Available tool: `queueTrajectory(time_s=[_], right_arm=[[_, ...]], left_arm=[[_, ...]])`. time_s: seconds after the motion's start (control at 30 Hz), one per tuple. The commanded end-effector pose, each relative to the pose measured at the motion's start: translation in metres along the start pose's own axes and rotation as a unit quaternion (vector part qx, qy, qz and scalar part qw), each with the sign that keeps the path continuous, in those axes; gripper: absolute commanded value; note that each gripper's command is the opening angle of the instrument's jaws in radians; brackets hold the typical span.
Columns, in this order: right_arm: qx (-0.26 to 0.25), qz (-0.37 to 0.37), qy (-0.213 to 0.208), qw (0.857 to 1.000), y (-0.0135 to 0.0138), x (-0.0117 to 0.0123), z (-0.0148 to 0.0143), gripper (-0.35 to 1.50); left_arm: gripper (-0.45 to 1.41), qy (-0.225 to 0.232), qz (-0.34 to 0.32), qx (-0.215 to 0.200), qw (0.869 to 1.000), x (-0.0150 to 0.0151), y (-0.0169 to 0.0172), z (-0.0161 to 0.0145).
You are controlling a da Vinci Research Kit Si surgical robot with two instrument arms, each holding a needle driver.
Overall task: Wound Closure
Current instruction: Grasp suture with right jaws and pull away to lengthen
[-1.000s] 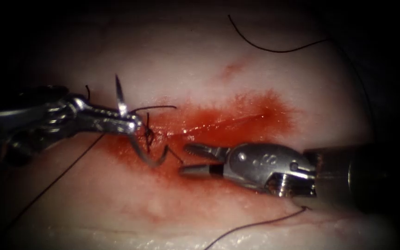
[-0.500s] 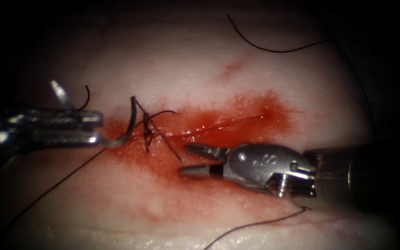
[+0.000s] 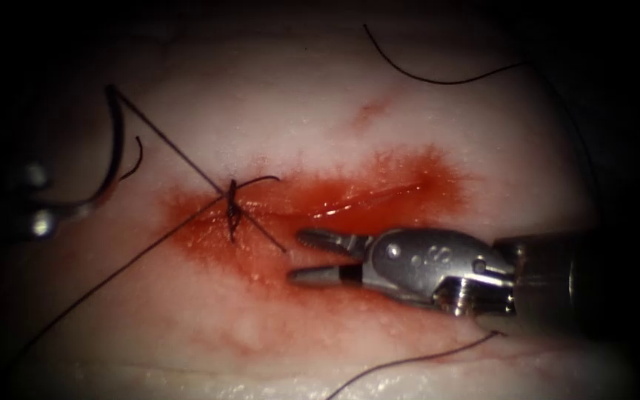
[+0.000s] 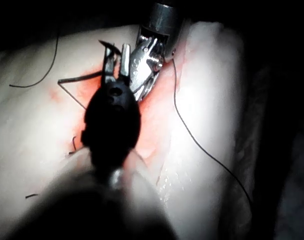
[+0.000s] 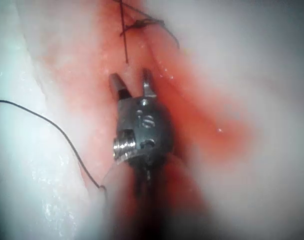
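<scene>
Two grippers are seen over the tissue, one on each side of the knotted stitch. The left gripper lies in shadow at the far left edge of the scene and is closed on the needle, which is gripped at the end of its curve away from the thread. The needle is clear of the tissue, well left of the cut. Its dark arc rises from the gripper toward the far side.

From the needle's upper end the thread is drawn in a straight, taut line down and right to the stitch. A second strand is seen running from the stitch toward the near left. Two short thread ends stick out from the stitch to the right.

The right gripper is held open just right of the stitch, on the near side of the cut, and nothing is gripped. The same spread is shown in the right wrist view.

The cut is seen as a thin slanted line, surrounded by red fluid on pale, glistening tissue. One loose thread lies across the far side, and another lies near the front edge.
</scene>
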Motion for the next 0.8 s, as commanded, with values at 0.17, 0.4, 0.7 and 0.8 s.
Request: queueTrajectory(time_s=[0.17, 0.4, 0.7, 0.8], right_arm=[[0.002, 0.015, 0.016, 1.0, -0.0006, 0.002, 0.0001, 0.81], [-0.005, 0.025, 0.022, 0.999, -0.0014, 0.0037, 0.0011, 1.01], [-0.005, 0.026, 0.008, 1.0, -0.0011, 0.0034, 0.0009, 0.29], [-0.005, 0.023, 0.005, 1.0, -0.001, 0.0029, 0.0009, 0.24]], left_arm=[[-0.45, -0.011, 0.014, -0.009, 1.0, -0.0022, 0.003, 0.0008], [-0.45, -0.018, 0.004, -0.017, 1.0, -0.0046, 0.0041, 0.0015], [-0.45, -0.018, -0.001, -0.018, 1.0, -0.0038, 0.0044, 0.0012], [-0.45, -0.017, -0.001, -0.019, 1.0, -0.0038, 0.0044, 0.0012]])
